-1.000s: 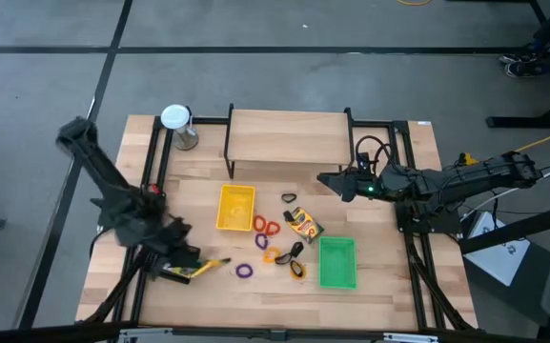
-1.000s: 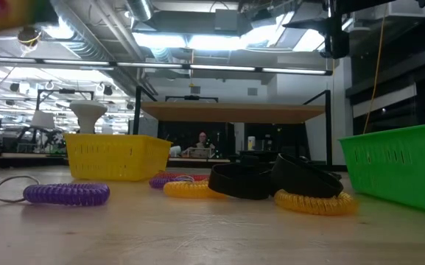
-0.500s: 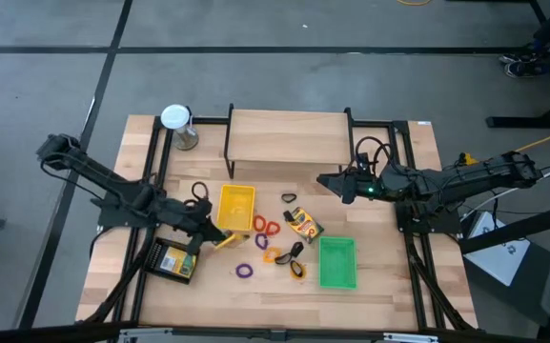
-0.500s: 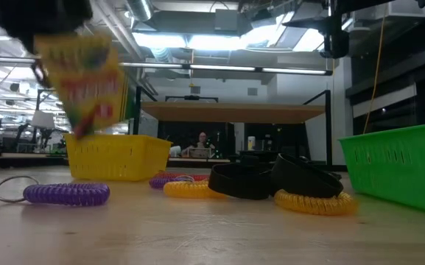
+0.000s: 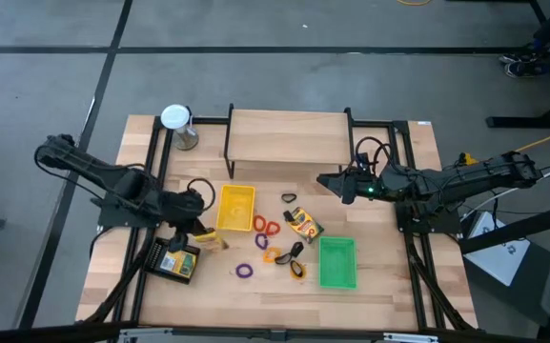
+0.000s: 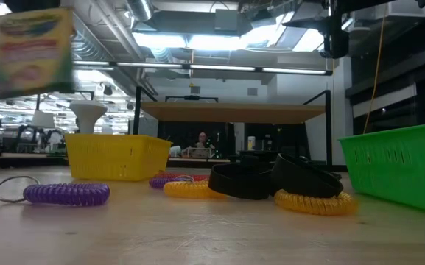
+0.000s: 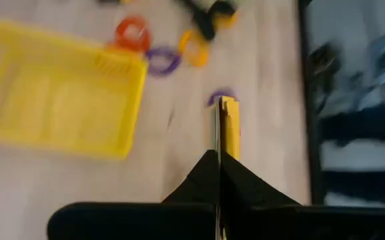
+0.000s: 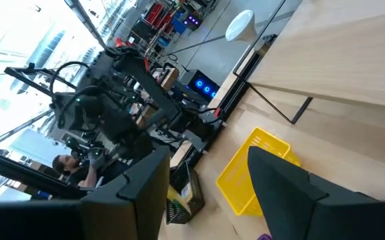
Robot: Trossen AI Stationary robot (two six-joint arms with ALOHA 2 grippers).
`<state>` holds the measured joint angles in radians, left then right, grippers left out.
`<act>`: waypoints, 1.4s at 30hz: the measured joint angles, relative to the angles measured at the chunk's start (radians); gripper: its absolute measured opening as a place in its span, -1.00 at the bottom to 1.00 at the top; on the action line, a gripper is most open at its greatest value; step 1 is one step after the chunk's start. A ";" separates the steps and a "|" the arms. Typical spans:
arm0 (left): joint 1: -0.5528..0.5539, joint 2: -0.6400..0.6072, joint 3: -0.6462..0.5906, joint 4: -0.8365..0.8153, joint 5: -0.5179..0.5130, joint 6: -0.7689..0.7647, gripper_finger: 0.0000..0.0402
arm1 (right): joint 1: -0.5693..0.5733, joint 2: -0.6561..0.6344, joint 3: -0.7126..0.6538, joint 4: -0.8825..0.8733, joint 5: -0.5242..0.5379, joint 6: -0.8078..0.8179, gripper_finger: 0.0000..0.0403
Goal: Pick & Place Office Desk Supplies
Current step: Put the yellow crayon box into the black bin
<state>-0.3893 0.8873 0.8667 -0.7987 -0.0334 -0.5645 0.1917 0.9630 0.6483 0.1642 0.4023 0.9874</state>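
Your left gripper point(image 5: 201, 232) holds a yellow crayon box point(image 5: 214, 241) clear of the table, its fingers clamped on the box's broad faces, just off the near left corner of the yellow tray point(image 5: 235, 207) and just beyond the black tray point(image 5: 173, 261), which already carries another printed box. From the left wrist camera the held box point(image 7: 227, 128) shows edge-on, a narrow yellow strip running straight out from between the dark fingertips, so its long axis follows the line of the gripper and points away from the wrist toward the table's middle. The low camera catches the same box point(image 6: 34, 51) hanging high in the air, printed face toward the lens and standing roughly upright, above and to the left of the yellow tray point(image 6: 116, 156). Below it on the wood lie a purple ring point(image 5: 244, 271), orange rings point(image 5: 267, 227), black clips point(image 5: 296, 251) and a second crayon box point(image 5: 302, 224), all grouped between the yellow tray and the green tray point(image 5: 337, 262). Your right gripper point(image 5: 324, 181) hangs over the far right part of the table near the raised wooden shelf point(image 5: 289, 136), well apart from the supplies, its fingers spread with nothing between them.
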 joint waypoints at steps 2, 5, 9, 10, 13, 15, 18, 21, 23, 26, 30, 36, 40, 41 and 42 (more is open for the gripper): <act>-0.023 0.000 0.035 -0.139 -0.005 0.003 -0.99 | 0.000 0.000 0.000 0.000 0.000 0.000 0.02; -0.066 -0.001 0.066 -0.302 0.009 0.010 -0.99 | 0.000 0.000 0.000 0.000 0.000 0.000 0.02; -0.140 0.000 0.071 -0.374 0.035 0.019 -0.99 | 0.000 0.000 0.000 0.000 0.000 -0.001 0.02; -0.158 0.005 0.071 -0.380 0.037 0.017 -0.99 | 0.000 0.000 0.000 0.000 0.000 -0.003 0.02; -0.198 0.027 0.071 -0.396 0.057 -0.002 -0.99 | 0.000 0.000 0.000 -0.002 0.000 -0.004 0.02; -0.223 0.048 0.071 -0.410 0.083 -0.019 -0.99 | 0.000 0.000 0.000 -0.003 0.000 -0.004 0.02; -0.262 0.079 0.071 -0.429 0.112 -0.031 -0.99 | 0.000 0.000 0.000 -0.005 0.000 -0.005 0.02; -0.291 0.103 0.071 -0.439 0.114 -0.041 -0.99 | 0.000 0.000 0.000 -0.007 0.000 -0.005 0.02; -0.307 0.119 0.071 -0.438 0.121 -0.042 -0.99 | 0.000 0.000 0.000 -0.008 0.000 -0.005 0.02; -0.333 0.139 0.071 -0.435 0.154 -0.032 -0.99 | 0.000 0.000 0.000 -0.009 0.000 -0.006 0.02; -0.359 0.160 0.071 -0.436 0.189 -0.010 -0.99 | 0.000 0.000 0.000 -0.009 0.000 -0.008 0.02; -0.376 0.181 0.071 -0.434 0.247 0.033 -0.99 | 0.000 0.000 0.000 -0.009 0.000 -0.007 0.02; -0.376 0.190 0.071 -0.432 0.273 0.065 -0.99 | 0.000 0.000 0.000 -0.009 0.000 -0.007 0.02; -0.376 0.193 0.071 -0.432 0.280 0.078 -0.99 | 0.000 0.000 0.000 -0.009 0.000 -0.007 0.02; -0.376 0.196 0.071 -0.432 0.289 0.091 -0.99 | 0.000 0.000 0.000 -0.009 0.000 -0.007 0.02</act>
<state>-0.7650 1.0837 0.9379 -1.2309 0.2557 -0.4739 0.1917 0.9630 0.6483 0.1551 0.4026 0.9802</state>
